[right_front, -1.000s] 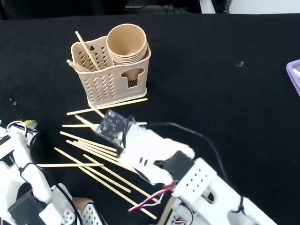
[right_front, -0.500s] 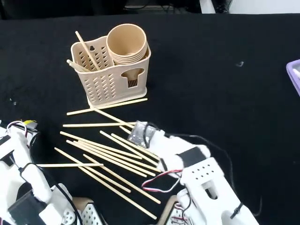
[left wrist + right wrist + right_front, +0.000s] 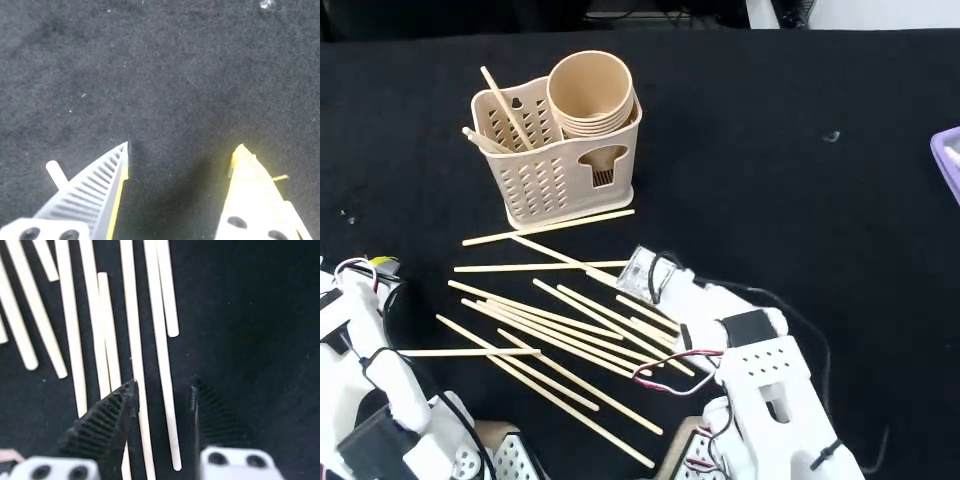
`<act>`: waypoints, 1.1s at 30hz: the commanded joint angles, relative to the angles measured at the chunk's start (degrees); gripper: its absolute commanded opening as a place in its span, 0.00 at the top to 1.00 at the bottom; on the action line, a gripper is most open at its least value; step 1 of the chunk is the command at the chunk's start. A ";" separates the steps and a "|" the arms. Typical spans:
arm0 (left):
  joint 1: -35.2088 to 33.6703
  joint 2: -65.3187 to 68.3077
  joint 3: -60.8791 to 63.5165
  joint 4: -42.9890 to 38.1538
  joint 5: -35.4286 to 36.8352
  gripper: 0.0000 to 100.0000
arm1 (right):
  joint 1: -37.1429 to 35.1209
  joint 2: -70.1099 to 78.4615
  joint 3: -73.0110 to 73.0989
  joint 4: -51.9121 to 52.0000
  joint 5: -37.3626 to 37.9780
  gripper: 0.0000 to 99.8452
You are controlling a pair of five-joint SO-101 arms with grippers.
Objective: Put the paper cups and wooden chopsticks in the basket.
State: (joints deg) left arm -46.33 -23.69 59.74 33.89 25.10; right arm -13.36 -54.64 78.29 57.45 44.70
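Wooden chopsticks (image 3: pixel 129 300) uncovered, R arm (image 3: pixel 750 360) withdrew; R jaws narrow, L jaws wide.

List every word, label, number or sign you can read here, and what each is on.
None. The basket, the paper cups, the chopsticks and the black table bear no readable text. Any marks on the small board at the right arm's wrist are too small to read.

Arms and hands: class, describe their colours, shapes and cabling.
The right hand has black, ribbed, pointed fingers on a white base. The left hand has pale, pointed fingers edged yellow. The right arm is white plastic with red and black cables.
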 commanded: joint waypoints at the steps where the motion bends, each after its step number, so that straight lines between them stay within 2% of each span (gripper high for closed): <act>1: 0.13 -1.93 -0.31 -0.70 -0.35 0.68 | -3.78 -1.19 -0.22 -1.41 -3.87 0.80; 5: 0.13 -1.93 -0.31 -0.70 -0.35 0.68 | -6.95 3.21 -0.57 -3.43 -4.57 0.78; 11: 0.13 -1.93 -0.31 -0.70 -0.35 0.68 | -6.86 16.31 -6.55 -8.18 -4.66 0.78; 18: 0.13 -1.93 -0.31 -0.70 -0.35 0.68 | -7.56 30.64 -20.79 -9.67 -4.66 0.78; 28: 0.13 -1.93 -0.48 -0.70 -0.35 0.68 | -7.56 46.11 -25.45 -12.75 -4.57 0.78; 30: 0.22 -1.93 -0.48 -0.70 -0.35 0.68 | -7.74 46.11 -25.36 -12.75 -4.48 0.82; 33: 0.22 -1.93 -0.57 -0.70 -0.35 0.68 | -7.56 46.11 -25.45 -13.19 -4.48 0.99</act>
State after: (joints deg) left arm -46.33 -23.69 59.74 33.89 25.10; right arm -20.40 -9.63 54.46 45.93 40.48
